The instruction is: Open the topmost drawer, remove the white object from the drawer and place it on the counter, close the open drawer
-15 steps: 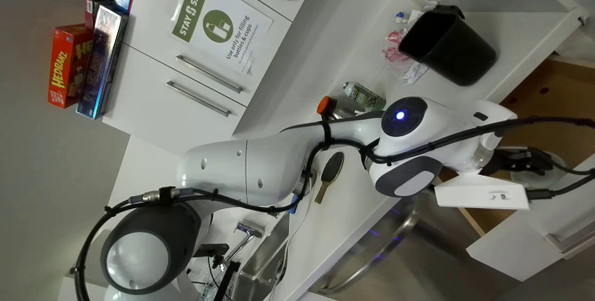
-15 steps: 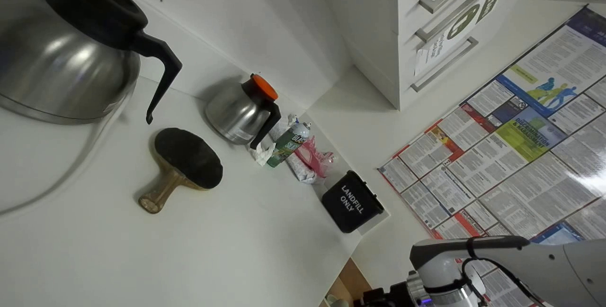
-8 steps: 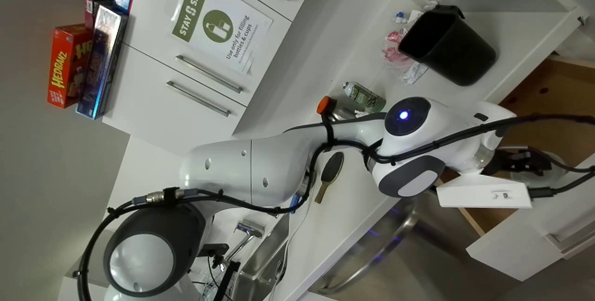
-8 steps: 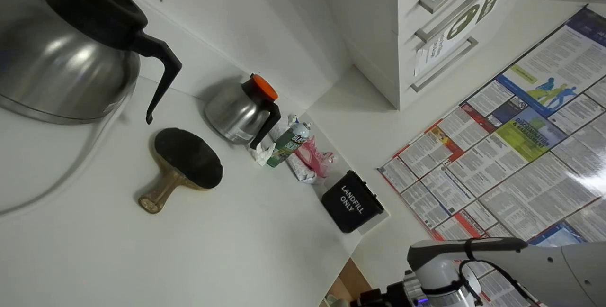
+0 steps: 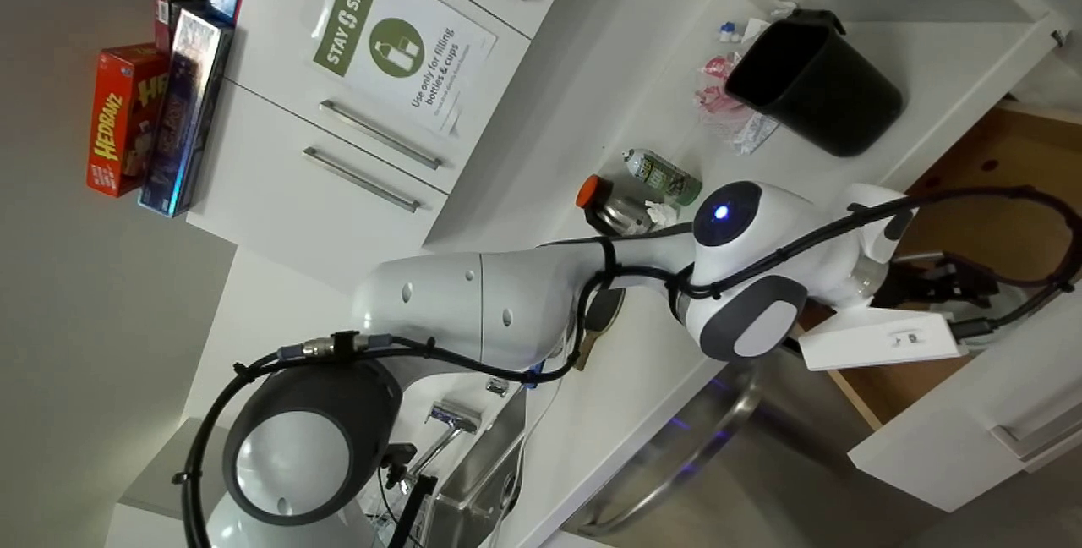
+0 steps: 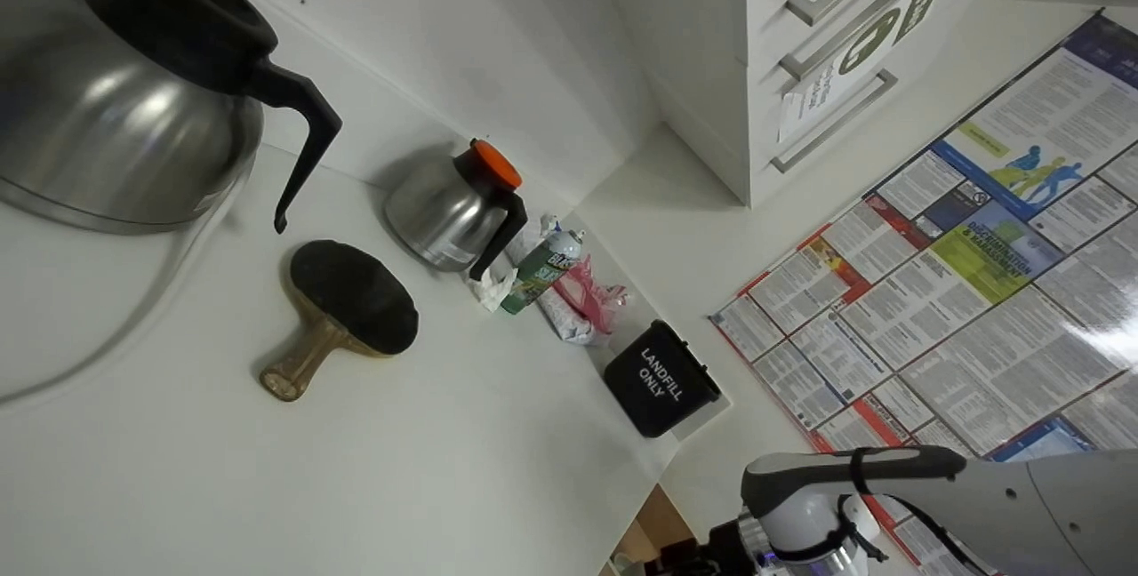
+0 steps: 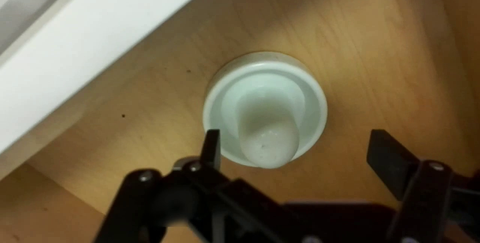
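Note:
The topmost drawer [image 5: 1002, 155] stands open, its light wooden inside showing. In the wrist view its white front [image 7: 93, 44] crosses the upper left, with the silver bar handle [image 7: 35, 6] beyond. The white object [image 7: 268, 143] stands on the drawer floor, a round shallow dish shape with a thick rounded knob. It shows partly behind the gripper in an exterior view [image 5: 1006, 303]. My gripper [image 7: 295, 138] is open and empty above the drawer. Its left finger overlaps the dish rim in view; the right finger is well right of it. The white counter [image 5: 634, 396] is beside the drawer.
A black bin [image 5: 816, 83] stands on the counter by the drawer. A spray can [image 5: 663, 176], a steel pot with orange lid [image 6: 453, 207] and a black paddle [image 6: 347, 309] are also there. A large steel pot [image 6: 124, 96] and a sink [image 5: 473, 480] are further off.
The arm has shifted, its elbow moving right in an exterior view, and the gripper has moved slightly left in the other. The drawer has not moved.

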Motion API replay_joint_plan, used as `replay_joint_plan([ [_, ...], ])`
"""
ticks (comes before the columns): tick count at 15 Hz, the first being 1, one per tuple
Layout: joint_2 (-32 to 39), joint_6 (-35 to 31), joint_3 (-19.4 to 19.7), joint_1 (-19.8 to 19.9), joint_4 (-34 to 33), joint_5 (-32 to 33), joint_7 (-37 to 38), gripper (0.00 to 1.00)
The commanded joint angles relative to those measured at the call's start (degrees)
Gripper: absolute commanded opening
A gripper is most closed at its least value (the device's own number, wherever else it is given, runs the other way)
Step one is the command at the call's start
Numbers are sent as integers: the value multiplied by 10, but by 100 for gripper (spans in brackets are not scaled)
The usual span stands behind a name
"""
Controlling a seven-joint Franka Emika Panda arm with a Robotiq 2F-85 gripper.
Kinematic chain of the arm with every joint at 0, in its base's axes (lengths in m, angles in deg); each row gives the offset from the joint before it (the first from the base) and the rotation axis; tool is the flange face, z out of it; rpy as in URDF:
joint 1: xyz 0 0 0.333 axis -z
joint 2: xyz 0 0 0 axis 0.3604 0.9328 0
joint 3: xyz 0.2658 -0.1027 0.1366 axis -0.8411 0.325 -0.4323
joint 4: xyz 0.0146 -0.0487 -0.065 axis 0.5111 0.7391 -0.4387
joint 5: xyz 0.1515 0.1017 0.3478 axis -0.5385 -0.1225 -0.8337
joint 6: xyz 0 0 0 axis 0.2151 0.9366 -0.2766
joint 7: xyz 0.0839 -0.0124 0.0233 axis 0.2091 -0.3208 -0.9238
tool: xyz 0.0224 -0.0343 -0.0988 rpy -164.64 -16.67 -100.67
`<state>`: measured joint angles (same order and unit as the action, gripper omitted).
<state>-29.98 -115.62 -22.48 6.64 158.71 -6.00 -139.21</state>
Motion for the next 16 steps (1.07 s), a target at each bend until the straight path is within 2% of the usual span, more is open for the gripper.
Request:
replay_joint_plan([
  [1,21,-42,-8,6,-15,68,62,100],
  [8,74,-70,-13,15,-55,184,167,100],
  [9,80,-73,-15,17,-61,195,176,79],
  [16,104,-103,-52,53,-76,246,204,26],
])
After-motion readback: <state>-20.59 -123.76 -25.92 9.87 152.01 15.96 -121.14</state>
